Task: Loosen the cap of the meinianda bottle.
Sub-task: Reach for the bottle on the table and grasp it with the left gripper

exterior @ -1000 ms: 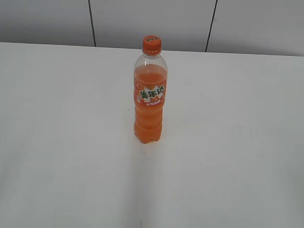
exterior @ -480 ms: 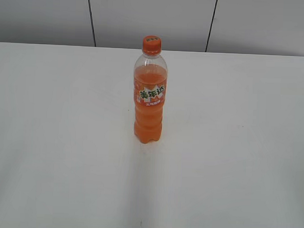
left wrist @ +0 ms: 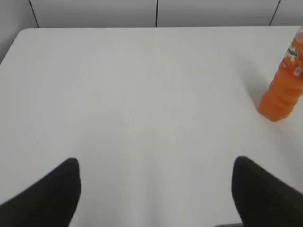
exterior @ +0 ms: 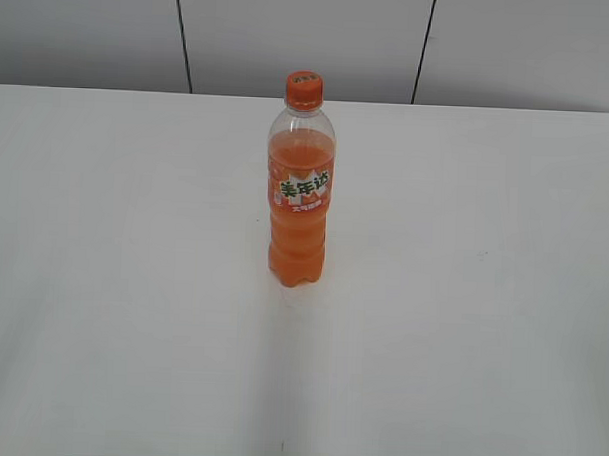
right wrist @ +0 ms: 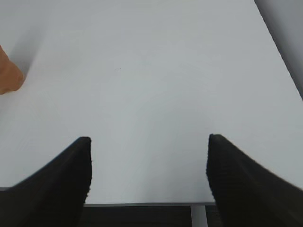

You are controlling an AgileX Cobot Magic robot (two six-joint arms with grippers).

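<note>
Exterior view shows the meinianda bottle (exterior: 301,193) standing upright near the middle of the white surface (exterior: 481,324), its long axis vertical, the cap (exterior: 303,90) pointing straight up and the label facing the camera. No arm appears in this view.

Both grippers are well apart from the bottle. The left gripper (left wrist: 156,189) has its fingers (left wrist: 52,194) spread wide over bare surface, the bottle at the far right edge of its view. The right gripper (right wrist: 149,175) is likewise spread, holding nothing; an orange shape at the left edge of its view is probably the bottle's base, though too little shows to be sure.

The bottle is tall, narrow-footed and standing free, so a sideways knock from an approaching finger could tip it. Twisting the cap without the other gripper clamping the body would likely spin the whole bottle. Squeezing the thin plastic too hard could buckle it.
</note>
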